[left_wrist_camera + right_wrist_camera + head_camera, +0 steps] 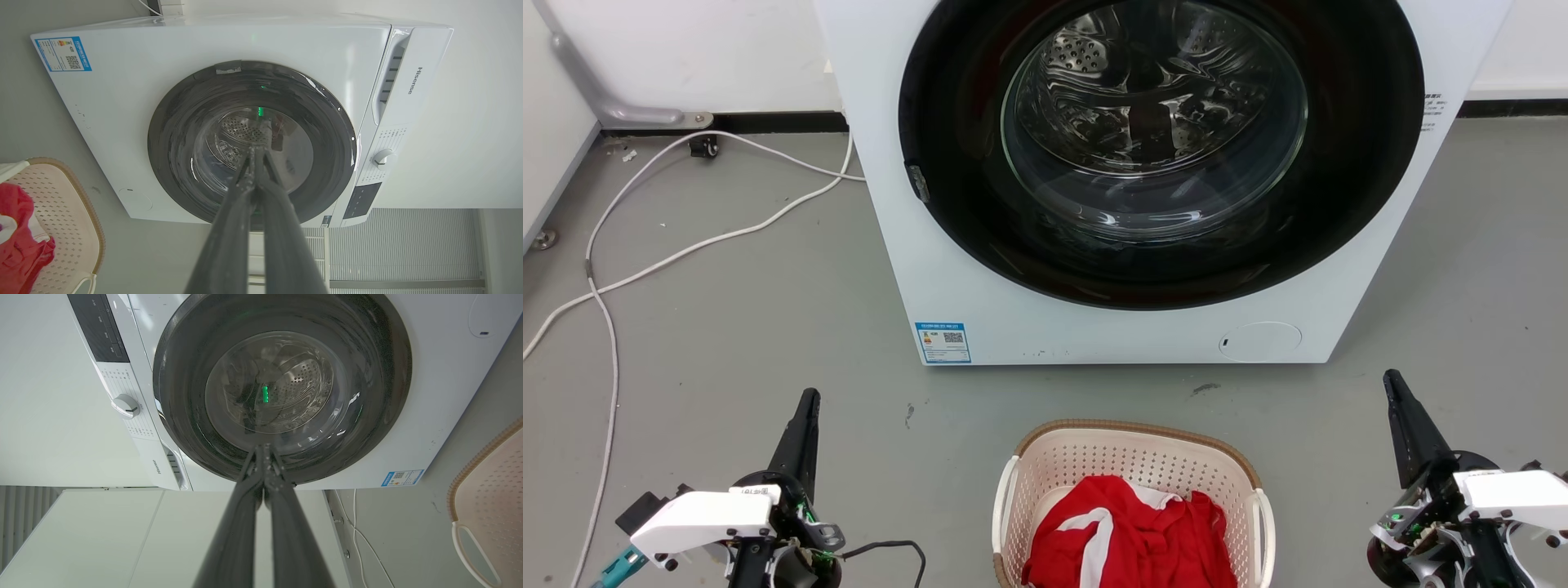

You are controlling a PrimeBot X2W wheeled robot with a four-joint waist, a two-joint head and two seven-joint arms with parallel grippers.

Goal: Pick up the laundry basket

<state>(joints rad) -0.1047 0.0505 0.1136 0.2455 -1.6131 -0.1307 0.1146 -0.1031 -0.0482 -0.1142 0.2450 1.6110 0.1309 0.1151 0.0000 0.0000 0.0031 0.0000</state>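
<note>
Low in the bottom corners of the head view, the left gripper (pixel 809 400) and the right gripper (pixel 1392 384) are seen. Each has its two dark fingers pressed together into a single point, with nothing held between them. Between them, at the bottom centre of the frame, the laundry basket (pixel 1135 430) is set on the grey floor (pixel 727 343), well apart from both grippers and cut off by the lower edge. A red garment (pixel 1143 539) with a white stripe is heaped inside it. Above the basket the white washing machine (pixel 1094 335) is placed, its round glass door (pixel 1152 122) closed. A white cable (pixel 654 265) is trailed across the floor at the left.

In the left wrist view, the left gripper (pixel 255 152) is seen closed tip to tip at mid-frame, laid over the machine's door. The laundry basket (pixel 77 192) is shown at the lower left edge, with the red garment in it.

In the right wrist view, the right gripper (pixel 265 449) is likewise closed and empty near the frame's centre. The brown rim of the laundry basket (pixel 490 486) and a white handle (pixel 454 535) are caught at the lower right edge.
</note>
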